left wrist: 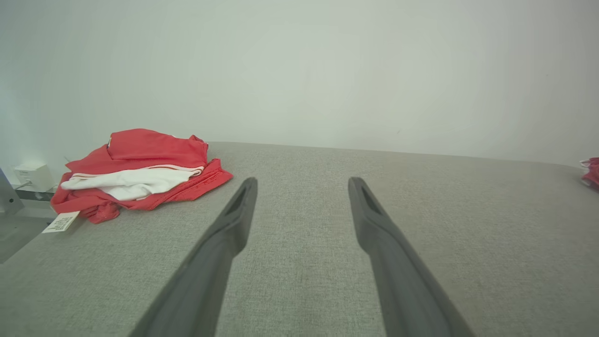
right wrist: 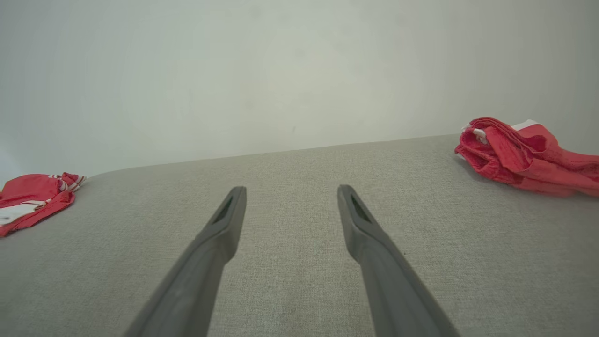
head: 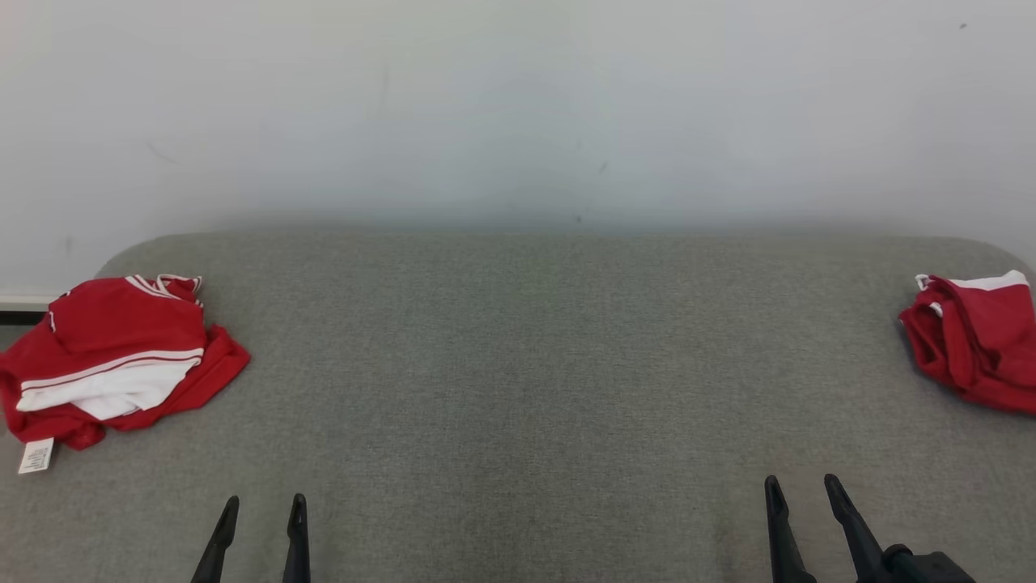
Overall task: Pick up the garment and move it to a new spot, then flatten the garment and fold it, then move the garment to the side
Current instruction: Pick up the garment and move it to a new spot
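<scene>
Two red-and-white garments lie on the grey padded surface (head: 518,364): a loosely stacked garment (head: 121,356) at the left edge of the head view, its white label (head: 36,456) trailing at lower left, and a crumpled garment (head: 971,340) at the right edge, partly cut off by the frame. Which of the two the task means cannot be told, though the crumpled one looks the likelier; reaching for the wrong pile is the first risk. Both piles sit close to the surface's rounded ends, so a sideways drag could probably pull cloth over the edge. A pinch that catches only the top layer would likely let the rest unfurl or stay behind, and the layered folds make that plausible. The left gripper (head: 266,500), at the bottom left of the frame, and the right gripper (head: 801,481), at the bottom right, both stand with fingers spread wide, empty, well apart from either garment and touching no cloth
</scene>
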You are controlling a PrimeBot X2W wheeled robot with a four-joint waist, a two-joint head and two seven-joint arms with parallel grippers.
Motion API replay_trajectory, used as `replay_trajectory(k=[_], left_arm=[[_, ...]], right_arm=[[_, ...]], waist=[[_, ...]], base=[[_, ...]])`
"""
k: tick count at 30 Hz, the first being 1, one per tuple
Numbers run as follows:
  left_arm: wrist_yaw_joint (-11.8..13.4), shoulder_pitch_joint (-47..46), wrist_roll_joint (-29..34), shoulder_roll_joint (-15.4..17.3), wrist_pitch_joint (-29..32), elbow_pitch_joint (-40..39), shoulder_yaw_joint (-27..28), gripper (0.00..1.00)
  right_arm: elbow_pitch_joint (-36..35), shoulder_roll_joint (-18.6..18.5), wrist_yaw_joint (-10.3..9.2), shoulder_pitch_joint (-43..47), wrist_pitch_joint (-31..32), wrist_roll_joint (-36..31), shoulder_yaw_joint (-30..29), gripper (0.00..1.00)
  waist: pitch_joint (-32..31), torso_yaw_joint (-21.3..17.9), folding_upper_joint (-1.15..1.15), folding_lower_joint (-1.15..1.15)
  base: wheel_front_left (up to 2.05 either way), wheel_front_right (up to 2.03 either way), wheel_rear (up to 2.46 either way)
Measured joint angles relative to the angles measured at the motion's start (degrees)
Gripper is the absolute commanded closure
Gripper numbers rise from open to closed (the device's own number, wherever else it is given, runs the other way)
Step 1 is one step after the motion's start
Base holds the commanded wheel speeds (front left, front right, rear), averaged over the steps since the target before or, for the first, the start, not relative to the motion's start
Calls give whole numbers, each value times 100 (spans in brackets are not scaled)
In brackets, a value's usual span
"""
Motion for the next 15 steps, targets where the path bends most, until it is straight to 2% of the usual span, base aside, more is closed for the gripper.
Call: replay_trajectory(k=[7, 15], left_arm=[[0, -103, -14, 81, 0, 87, 75, 0], [3, -105, -15, 166, 1, 162, 205, 0]], right_arm=[[57, 2, 0, -13, -2, 67, 85, 0], [111, 3, 0, -18, -2, 157, 103, 0]], waist=[[20, 276, 0, 0], [35, 821, 0, 0]], base=[[0, 0, 0], [0, 0, 0]])
